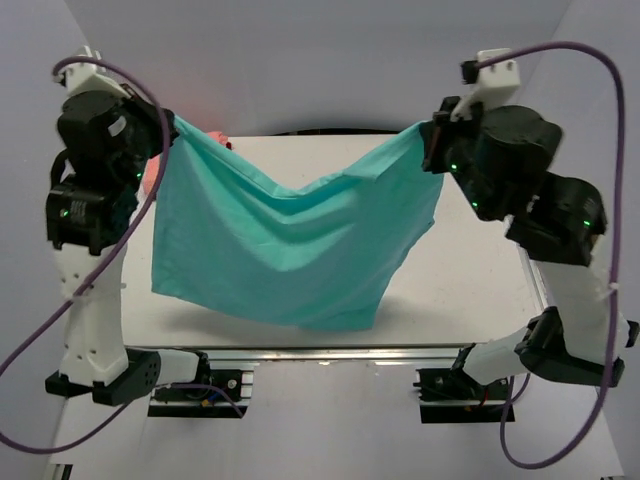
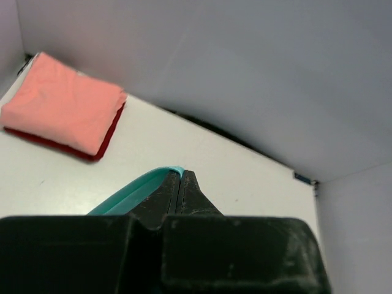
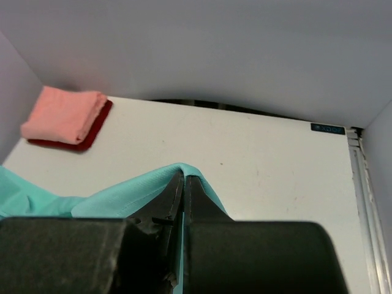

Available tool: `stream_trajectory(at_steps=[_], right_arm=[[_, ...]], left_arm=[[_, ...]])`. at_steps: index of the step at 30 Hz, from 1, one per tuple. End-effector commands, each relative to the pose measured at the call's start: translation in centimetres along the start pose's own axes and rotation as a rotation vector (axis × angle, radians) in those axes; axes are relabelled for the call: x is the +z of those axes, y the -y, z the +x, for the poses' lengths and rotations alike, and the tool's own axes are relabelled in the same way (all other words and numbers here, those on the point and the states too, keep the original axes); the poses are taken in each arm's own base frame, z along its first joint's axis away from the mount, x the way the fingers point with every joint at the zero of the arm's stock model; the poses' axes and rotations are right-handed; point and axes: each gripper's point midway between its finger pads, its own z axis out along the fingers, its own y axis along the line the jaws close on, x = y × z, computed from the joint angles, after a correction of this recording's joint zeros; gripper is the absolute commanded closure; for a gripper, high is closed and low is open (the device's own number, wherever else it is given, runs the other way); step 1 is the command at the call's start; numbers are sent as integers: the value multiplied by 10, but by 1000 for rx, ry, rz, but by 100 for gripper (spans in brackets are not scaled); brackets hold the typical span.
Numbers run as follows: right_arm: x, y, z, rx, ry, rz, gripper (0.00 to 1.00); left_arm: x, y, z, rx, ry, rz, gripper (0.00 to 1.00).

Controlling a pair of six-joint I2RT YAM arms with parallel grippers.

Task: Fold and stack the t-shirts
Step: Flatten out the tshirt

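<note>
Teal t-shirt (image 1: pixel 290 240) is hanging spread above the middle of the bench (image 1: pixel 480 270), sagging between the left hand (image 2: pixel 180 176) and the right hand (image 3: pixel 184 180), each clamping a top corner, while the folded salmon-pink t-shirt (image 3: pixel 61 116) is lying on the dark red t-shirt (image 3: pixel 92 136) at the far left corner.

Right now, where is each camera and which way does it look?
Top: high behind the robot, looking down at the table; left arm and right arm show, left gripper and right gripper holding the teal shirt up.
Left wrist: on the left arm, facing the far table edge; its shut gripper pinches teal cloth.
Right wrist: on the right arm, facing across the table; its shut gripper pinches teal cloth.
Shared: both wrist views see the pink shirt folded on the red shirt.
</note>
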Motion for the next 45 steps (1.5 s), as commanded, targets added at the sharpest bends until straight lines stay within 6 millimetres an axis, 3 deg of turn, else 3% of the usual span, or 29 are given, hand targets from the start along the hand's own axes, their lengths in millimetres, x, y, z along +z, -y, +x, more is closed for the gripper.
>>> stream_trajectory(at_steps=[1, 6, 8, 10, 14, 15, 16, 17, 18, 19, 20, 21, 22, 23, 24, 27, 29, 32, 34, 35, 36, 37, 38, 39, 40, 41, 42, 44, 45], right_arm=[[30, 8, 5, -36, -11, 63, 100], [108, 29, 71, -16, -195, 41, 100], [140, 37, 96, -27, -256, 51, 100], [173, 53, 102, -29, -286, 67, 100], [226, 82, 94, 19, -259, 69, 100], [246, 93, 108, 8, -279, 88, 100], [250, 100, 106, 12, -270, 96, 100], [255, 103, 95, 9, -223, 99, 100], [251, 109, 79, -7, -178, 116, 100], [245, 111, 62, -16, -128, 123, 100], [240, 112, 36, -23, -41, 126, 100], [218, 116, 4, -46, 40, 140, 100], [205, 119, -16, -56, 98, 153, 100], [194, 121, -30, -52, 138, 161, 100], [170, 131, -58, -47, 216, 176, 100], [145, 140, -85, -46, 301, 186, 100], [148, 144, -80, -49, 284, 170, 100], [168, 146, -37, -28, 144, 150, 100], [185, 148, 18, -8, -13, 150, 100], [190, 147, 39, 1, -68, 136, 100], [196, 148, 83, 16, -190, 137, 100], [198, 147, 105, 29, -245, 134, 100], [192, 147, 123, 40, -289, 138, 100], [189, 150, 184, 48, -430, 156, 100], [189, 151, 194, 59, -418, 162, 100], [176, 150, 200, 95, -421, 179, 100], [169, 150, 237, 110, -506, 193, 100], [150, 146, 264, 136, -586, 209, 100], [145, 144, 275, 140, -606, 207, 100]], left_arm=[[36, -18, 34, 63, -73, -79, 100], [105, -47, 122, 118, -228, -149, 100], [125, -50, 141, 121, -253, -148, 100], [154, -55, 167, 145, -309, -168, 100], [206, -54, 176, 195, -337, -211, 100], [215, -34, 139, 180, -249, -180, 100], [242, -42, 158, 201, -276, -215, 100], [249, -40, 153, 218, -272, -218, 100], [252, -20, 113, 190, -168, -170, 100], [260, -22, 117, 187, -171, -163, 100], [260, -11, 101, 170, -121, -115, 100], [254, -6, 91, 165, -94, -97, 100], [252, -11, 98, 176, -104, -104, 100], [230, 7, 58, 155, -4, -50, 100], [221, 11, 47, 156, 20, -37, 100], [193, 26, 0, 159, 126, -7, 100], [181, 27, -15, 160, 162, -8, 100], [188, 15, 12, 181, 88, -22, 100], [194, 7, 38, 185, 23, -30, 100], [206, -12, 81, 204, -76, -60, 100], [202, -11, 88, 197, -79, -36, 100], [203, -20, 111, 190, -125, -44, 100], [206, -49, 168, 207, -240, -91, 100], [202, -51, 177, 193, -239, -70, 100], [200, -61, 199, 181, -276, -83, 100], [194, -89, 247, 192, -369, -126, 100], [190, -95, 262, 183, -394, -120, 100], [175, -121, 312, 187, -504, -158, 100], [169, -124, 326, 179, -542, -150, 100]])
